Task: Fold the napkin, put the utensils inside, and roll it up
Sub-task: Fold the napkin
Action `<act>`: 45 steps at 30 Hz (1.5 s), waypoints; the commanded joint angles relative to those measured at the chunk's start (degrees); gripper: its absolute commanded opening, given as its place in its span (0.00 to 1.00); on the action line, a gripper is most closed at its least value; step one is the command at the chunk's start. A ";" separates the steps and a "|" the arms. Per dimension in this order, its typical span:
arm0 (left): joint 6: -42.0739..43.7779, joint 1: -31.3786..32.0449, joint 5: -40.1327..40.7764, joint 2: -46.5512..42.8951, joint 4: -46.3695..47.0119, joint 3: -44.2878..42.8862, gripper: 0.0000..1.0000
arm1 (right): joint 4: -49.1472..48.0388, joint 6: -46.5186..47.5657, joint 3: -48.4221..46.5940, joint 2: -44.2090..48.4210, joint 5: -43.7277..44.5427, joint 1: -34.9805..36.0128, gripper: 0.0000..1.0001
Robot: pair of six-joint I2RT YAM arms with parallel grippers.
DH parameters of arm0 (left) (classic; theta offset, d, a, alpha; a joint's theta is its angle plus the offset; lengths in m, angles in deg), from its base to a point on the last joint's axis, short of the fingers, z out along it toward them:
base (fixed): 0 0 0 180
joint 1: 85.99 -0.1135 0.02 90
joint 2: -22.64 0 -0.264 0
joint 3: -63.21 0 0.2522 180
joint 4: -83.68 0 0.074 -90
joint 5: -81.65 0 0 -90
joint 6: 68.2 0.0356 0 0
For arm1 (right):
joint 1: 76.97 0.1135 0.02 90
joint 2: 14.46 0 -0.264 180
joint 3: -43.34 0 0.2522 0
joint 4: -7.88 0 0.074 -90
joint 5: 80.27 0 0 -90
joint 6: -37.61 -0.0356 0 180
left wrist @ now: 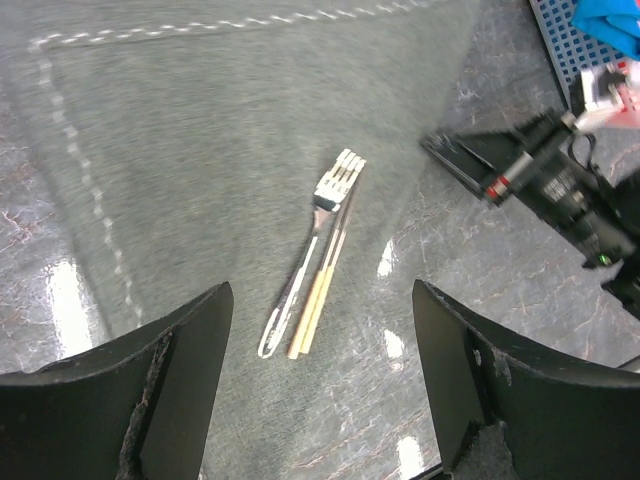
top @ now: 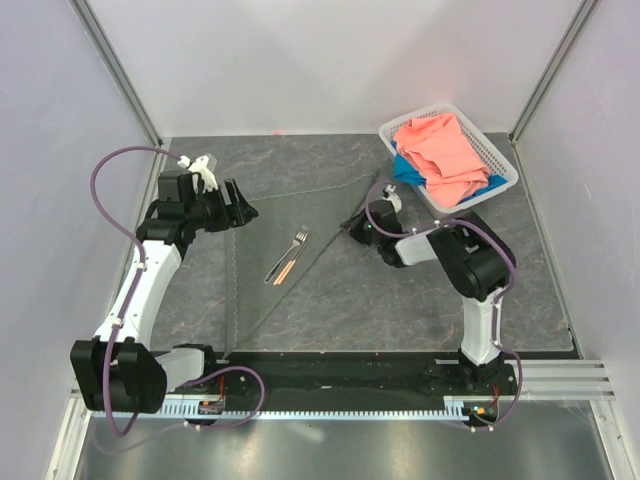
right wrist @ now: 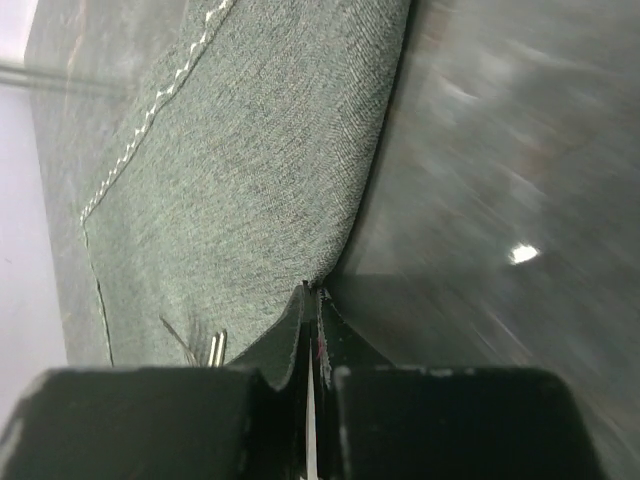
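The dark grey napkin (top: 270, 215) lies folded in a triangle on the tabletop, its long edge running diagonally. On it rest the utensils, a silver fork (top: 291, 251) and wooden chopsticks (top: 289, 264) side by side. In the left wrist view the fork (left wrist: 310, 250) and chopsticks (left wrist: 325, 275) lie ahead of my left gripper (left wrist: 322, 292), which hovers open over the napkin's left part (top: 238, 205). My right gripper (top: 347, 226) is shut on the napkin's diagonal edge. The right wrist view has the cloth (right wrist: 250, 150) rising to the pinched fingertips (right wrist: 311, 290).
A white basket (top: 503, 160) at the back right holds a salmon-pink cloth (top: 440, 150) over a blue cloth (top: 405, 172). White walls close in the table on three sides. The arms' bases sit along the near edge.
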 commanded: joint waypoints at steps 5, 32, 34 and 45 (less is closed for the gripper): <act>-1.05 0.90 -0.65 -1.70 1.82 -0.93 0.80 | -4.37 -7.83 17.44 4.79 4.08 -0.44 0.00; -0.52 0.99 -0.04 -2.05 1.47 -0.93 0.80 | -7.62 5.18 3.48 3.23 -3.05 -19.08 0.64; -0.52 0.99 -0.04 -2.05 1.47 -0.93 0.80 | -10.69 3.60 3.21 2.08 -2.96 -19.16 0.64; -0.52 1.25 -0.39 -1.96 1.38 -1.11 0.80 | -7.46 4.30 -1.53 -1.70 2.93 -18.99 0.65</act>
